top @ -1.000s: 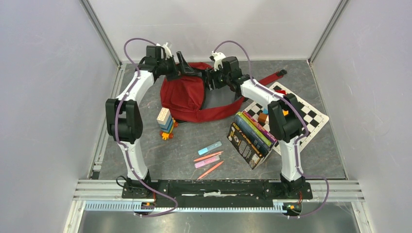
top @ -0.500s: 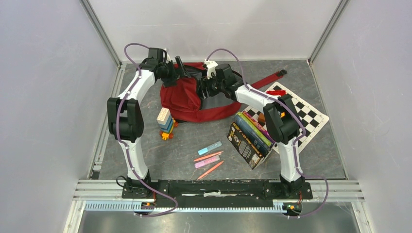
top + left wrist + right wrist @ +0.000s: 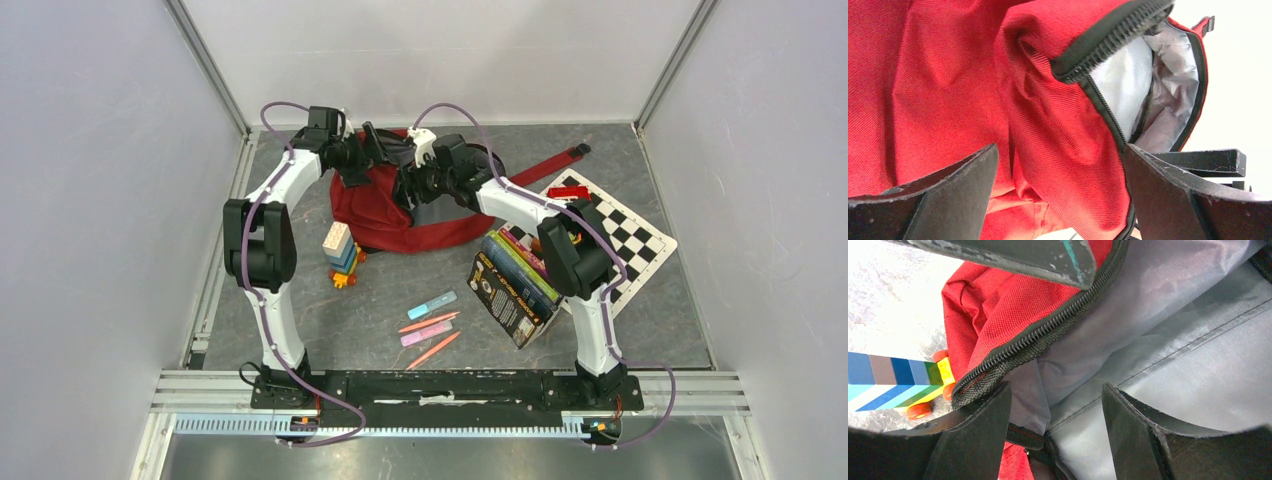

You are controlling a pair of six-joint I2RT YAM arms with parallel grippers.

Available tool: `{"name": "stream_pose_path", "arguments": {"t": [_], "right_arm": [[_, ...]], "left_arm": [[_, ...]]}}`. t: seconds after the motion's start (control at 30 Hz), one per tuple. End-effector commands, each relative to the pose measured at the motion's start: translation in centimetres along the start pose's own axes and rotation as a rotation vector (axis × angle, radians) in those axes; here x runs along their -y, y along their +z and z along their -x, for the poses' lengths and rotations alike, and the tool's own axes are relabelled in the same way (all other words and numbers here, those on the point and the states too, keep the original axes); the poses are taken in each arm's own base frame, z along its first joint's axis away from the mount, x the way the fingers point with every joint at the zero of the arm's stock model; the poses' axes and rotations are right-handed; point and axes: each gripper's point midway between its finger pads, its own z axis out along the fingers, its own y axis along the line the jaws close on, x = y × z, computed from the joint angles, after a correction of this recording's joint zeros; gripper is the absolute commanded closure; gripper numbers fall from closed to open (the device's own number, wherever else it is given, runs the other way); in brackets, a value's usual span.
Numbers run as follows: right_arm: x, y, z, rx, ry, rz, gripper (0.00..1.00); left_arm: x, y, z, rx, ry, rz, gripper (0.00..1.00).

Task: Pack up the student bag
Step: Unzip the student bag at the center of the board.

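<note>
The student bag (image 3: 380, 212), dark red with a pale grey lining (image 3: 1173, 340), lies at the back of the table with its zipped mouth pulled apart. My left gripper (image 3: 385, 152) is open at the bag's top rim. In the left wrist view a thick fold of the red bag (image 3: 948, 75) sits between the wide fingers of my left gripper (image 3: 1060, 200), one finger against the black zip edge (image 3: 1108, 40). My right gripper (image 3: 408, 186) is at the mouth from the right. My right gripper (image 3: 1058, 435) is open over the lining, one finger by the zip.
A stack of coloured blocks (image 3: 340, 252) stands just left of the bag's front, seen also as blocks (image 3: 893, 380) in the right wrist view. Several books (image 3: 515, 282) lean near the right arm on a chessboard (image 3: 625, 240). Pens and highlighters (image 3: 430, 322) lie in front. A small red box (image 3: 568, 191) is on the board.
My right gripper has moved left and down into the bag's mouth. My left gripper has moved down a little at the rim. The bag's opening has bunched towards the left.
</note>
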Motion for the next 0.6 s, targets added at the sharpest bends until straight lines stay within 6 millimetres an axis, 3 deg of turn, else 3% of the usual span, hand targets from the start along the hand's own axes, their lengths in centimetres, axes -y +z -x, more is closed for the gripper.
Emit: {"name": "stream_pose_path", "arguments": {"t": [0.0,0.23,0.43,0.57], "right_arm": [[-1.6,-0.5,3.3,0.069,-0.052,0.038,0.29],[-1.8,-0.2,2.8,0.054,-0.048,0.041,0.29],[-1.7,-0.2,3.6,0.063,-0.060,0.029,0.29],[-1.2,-0.6,3.8,0.060,-0.081,-0.002,0.29]], "left_arm": [[2.1,0.0,0.5,0.003,-0.008,-0.099,0.00],[3.7,-1.0,0.7,0.024,0.029,-0.169,0.00],[0.5,0.6,-2.0,-0.091,0.001,-0.068,0.00],[-0.1,0.0,-1.7,-0.071,0.032,-0.020,0.01]]}}
